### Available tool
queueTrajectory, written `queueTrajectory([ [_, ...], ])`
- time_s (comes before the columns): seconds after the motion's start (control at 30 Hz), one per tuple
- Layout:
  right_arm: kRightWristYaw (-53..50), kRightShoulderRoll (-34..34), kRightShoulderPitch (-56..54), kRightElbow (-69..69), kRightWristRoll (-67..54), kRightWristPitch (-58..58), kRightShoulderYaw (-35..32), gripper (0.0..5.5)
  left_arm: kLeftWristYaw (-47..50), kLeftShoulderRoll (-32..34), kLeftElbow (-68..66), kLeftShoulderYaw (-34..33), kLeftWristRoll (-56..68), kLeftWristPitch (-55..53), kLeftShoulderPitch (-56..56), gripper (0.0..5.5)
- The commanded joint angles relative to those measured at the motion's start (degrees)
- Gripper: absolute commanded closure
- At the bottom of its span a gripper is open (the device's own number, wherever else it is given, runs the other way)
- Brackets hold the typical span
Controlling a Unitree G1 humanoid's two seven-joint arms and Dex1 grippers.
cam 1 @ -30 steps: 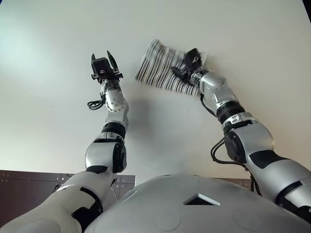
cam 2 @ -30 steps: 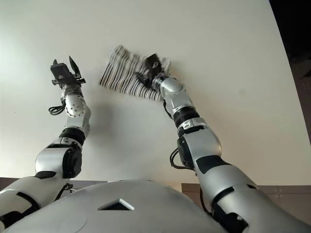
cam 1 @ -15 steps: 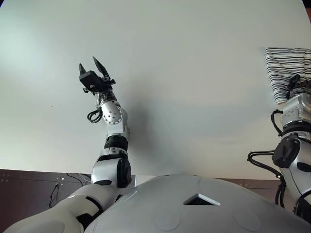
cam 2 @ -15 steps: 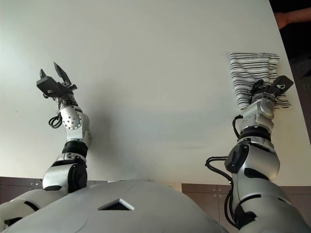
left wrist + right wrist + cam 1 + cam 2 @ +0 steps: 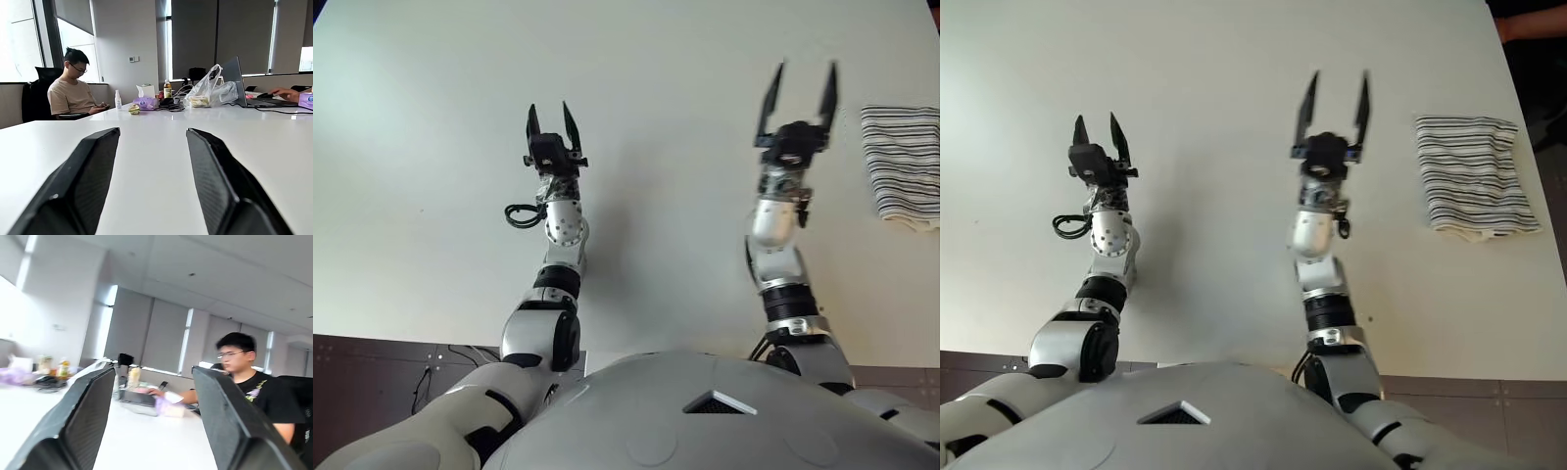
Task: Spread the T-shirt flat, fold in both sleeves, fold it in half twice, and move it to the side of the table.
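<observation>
The striped T-shirt (image 5: 1473, 174) lies folded into a small rectangle near the right side of the white table (image 5: 1214, 59); its edge also shows as a striped T-shirt (image 5: 904, 164) in the left eye view. My right gripper (image 5: 1335, 100) is raised above the table, left of the shirt and apart from it, open and holding nothing. My left gripper (image 5: 1096, 131) stands open over the table's left half, also holding nothing. In the wrist views the left gripper (image 5: 152, 142) and the right gripper (image 5: 154, 382) each show two spread dark fingers.
The table's right edge (image 5: 1526, 147) runs just past the shirt. Far across the table in the left wrist view stand bottles, a plastic bag (image 5: 210, 90) and a laptop (image 5: 244, 83).
My right gripper let go of the folded shirt at the table's right side, then rose and swung back toward the middle. The left gripper shifted slightly right. The head camera held still.
</observation>
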State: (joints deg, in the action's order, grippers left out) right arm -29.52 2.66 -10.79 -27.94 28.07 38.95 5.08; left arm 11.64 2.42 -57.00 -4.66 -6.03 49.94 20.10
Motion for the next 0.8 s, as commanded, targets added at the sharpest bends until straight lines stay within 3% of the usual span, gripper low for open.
queueTrajectory([
  [0.03, -1.39, 2.30, -1.59, -10.89, -0.51, 1.75, 2.61, 2.60, -1.02, -3.67, 1.50, 2.14, -0.59, 3.77, -2.21, 2.36],
  [0.33, -0.10, 4.52, 0.73, -14.91, -7.67, 4.01, 2.90, 2.60, 4.34, -7.31, 9.69, 6.92, -8.56, 3.27, -8.77, 1.00],
  [0.4, 0.18, 4.26, 0.46, -14.58, -8.31, 3.89, 3.03, 2.60, 4.62, -7.68, 10.82, 7.50, -8.84, 2.94, -8.88, 0.94],
  [0.63, 0.86, 3.45, -1.08, -13.98, -9.31, 4.55, 3.16, 1.45, 6.20, -7.75, 10.67, 8.61, -9.77, 2.96, -8.02, 0.90],
  [0.8, 1.55, 3.81, -2.23, -13.99, -9.95, 5.49, 3.57, 1.29, 5.48, -8.41, 9.23, 10.61, -9.96, 3.78, -6.98, 0.90],
])
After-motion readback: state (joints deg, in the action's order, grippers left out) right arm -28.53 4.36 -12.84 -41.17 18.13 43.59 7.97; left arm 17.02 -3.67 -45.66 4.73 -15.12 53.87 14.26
